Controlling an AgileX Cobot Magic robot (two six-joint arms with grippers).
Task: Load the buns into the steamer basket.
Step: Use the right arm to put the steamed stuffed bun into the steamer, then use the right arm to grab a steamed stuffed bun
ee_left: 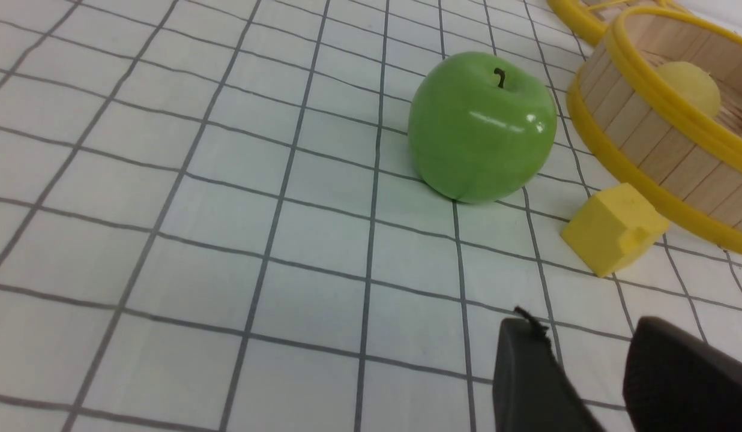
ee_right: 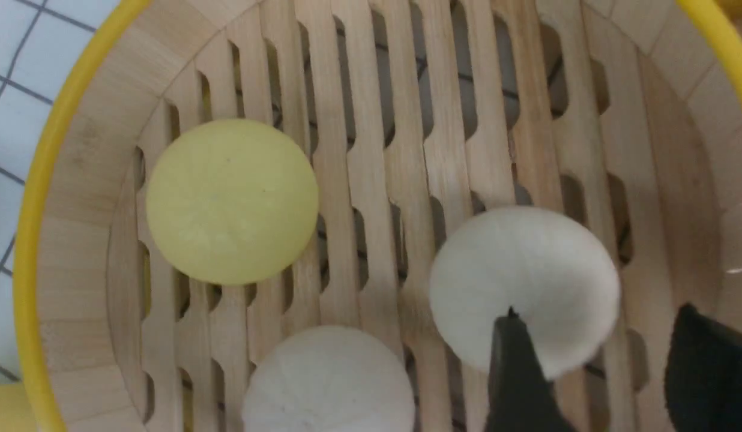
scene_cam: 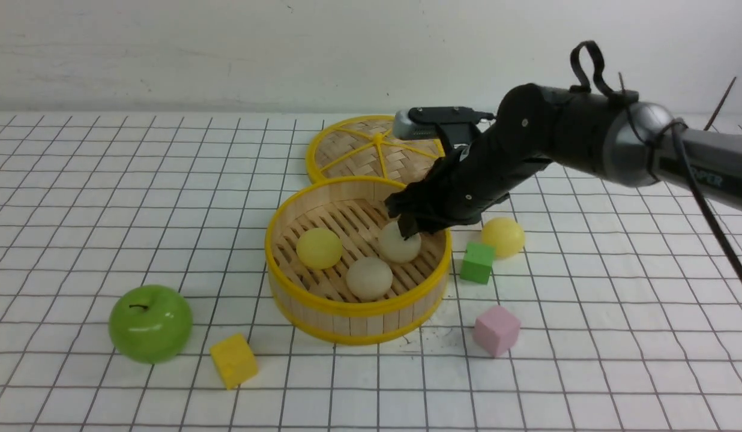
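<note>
I have the right gripper over the steamer basket, seen in the front view at the basket's right side. Its fingers are spread, with a clear gap between the tips in the wrist view. One fingertip overlaps the edge of a beige-cream bun there; I cannot tell whether it touches, but the bun is not clamped, as the other finger stands apart from it. That bun rests on the slatted floor. Two more buns lie in the basket: a second beige-cream bun, near the first, and a pale yellow bun toward the left wall. The fourth, another pale yellow bun, is outside on the table, right of the basket and just beside the green cube. On my left side, the left gripper has its fingers parted, nothing between them, above the table. The green apple and yellow cube are clear of both fingertips. The pink cube sits right of the basket, nearer my side than the green one.
</note>
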